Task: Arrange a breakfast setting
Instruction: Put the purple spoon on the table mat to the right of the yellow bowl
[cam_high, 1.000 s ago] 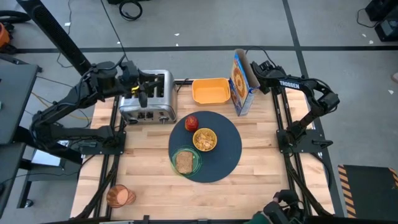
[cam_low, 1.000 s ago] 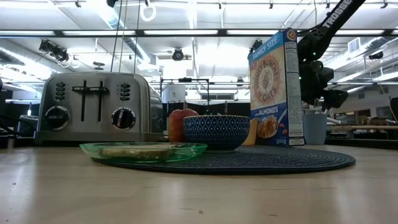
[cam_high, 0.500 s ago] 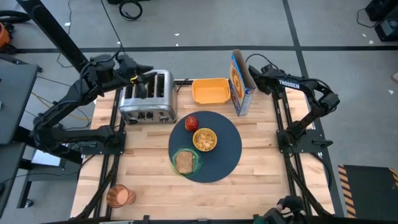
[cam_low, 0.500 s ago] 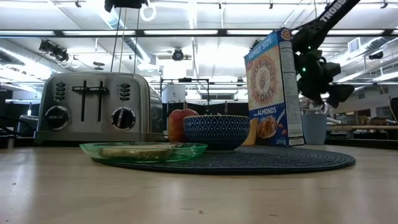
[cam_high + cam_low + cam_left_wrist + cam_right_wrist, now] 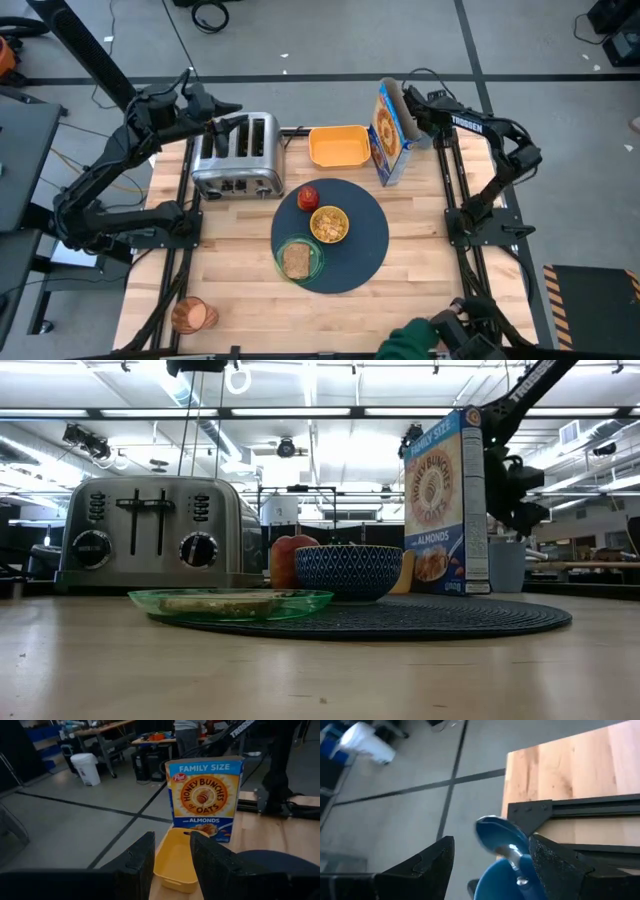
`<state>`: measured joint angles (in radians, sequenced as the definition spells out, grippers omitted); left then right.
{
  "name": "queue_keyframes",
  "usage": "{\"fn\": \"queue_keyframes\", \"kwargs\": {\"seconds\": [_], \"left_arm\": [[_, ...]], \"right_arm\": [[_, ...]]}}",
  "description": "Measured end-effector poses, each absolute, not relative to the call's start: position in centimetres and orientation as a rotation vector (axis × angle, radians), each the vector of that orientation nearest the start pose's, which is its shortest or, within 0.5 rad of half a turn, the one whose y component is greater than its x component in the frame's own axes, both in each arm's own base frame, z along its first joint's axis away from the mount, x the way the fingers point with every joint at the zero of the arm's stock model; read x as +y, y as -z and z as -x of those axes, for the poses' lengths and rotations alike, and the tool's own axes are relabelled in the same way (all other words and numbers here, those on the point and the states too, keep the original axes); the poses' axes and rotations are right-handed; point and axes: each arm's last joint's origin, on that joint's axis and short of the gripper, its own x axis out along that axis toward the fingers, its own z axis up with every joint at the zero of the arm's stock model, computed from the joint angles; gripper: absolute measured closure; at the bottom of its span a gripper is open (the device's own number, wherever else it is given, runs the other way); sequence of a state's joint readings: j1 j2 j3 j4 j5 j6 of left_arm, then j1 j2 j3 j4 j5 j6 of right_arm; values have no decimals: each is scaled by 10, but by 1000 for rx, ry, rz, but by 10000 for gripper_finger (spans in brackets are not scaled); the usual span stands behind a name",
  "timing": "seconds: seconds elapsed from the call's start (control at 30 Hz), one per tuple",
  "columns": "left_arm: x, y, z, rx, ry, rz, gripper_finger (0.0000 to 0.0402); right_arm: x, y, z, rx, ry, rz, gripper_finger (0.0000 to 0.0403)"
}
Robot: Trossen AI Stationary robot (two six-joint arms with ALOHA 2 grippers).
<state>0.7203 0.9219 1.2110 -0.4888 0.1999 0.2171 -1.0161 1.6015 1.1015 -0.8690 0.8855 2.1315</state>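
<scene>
Green plate [image 5: 300,259] holds toast [image 5: 296,260], bowl [image 5: 330,224] holds cereal; left gripper [image 5: 170,865] released, right gripper [image 5: 487,860] partly open.

The amber cup [image 5: 192,315] shows in only 1 view; the right gripper's [image 5: 490,852] blue object is blurred.
</scene>
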Motion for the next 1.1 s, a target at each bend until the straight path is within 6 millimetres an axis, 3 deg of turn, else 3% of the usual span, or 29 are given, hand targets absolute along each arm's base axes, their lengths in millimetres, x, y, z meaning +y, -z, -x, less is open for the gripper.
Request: {"fn": "queue_keyframes", "kwargs": {"seconds": [0.2, 0.43, 0.73, 1.1], "left_arm": [[115, -425, -115, 246, -549, -184, 269], [117, -426, -103, 271, -627, -213, 269], [120, -427, -96, 267, -690, -218, 269], [123, -427, -99, 260, -676, -215, 269]], "right_arm": [[-270, -209, -139, 747, -3035, 1414, 157], [-286, -223, -150, 702, -3071, 1365, 160], [-287, -228, -137, 483, -3084, 1261, 160], [-287, -215, -129, 452, -3019, 1297, 160]]}}
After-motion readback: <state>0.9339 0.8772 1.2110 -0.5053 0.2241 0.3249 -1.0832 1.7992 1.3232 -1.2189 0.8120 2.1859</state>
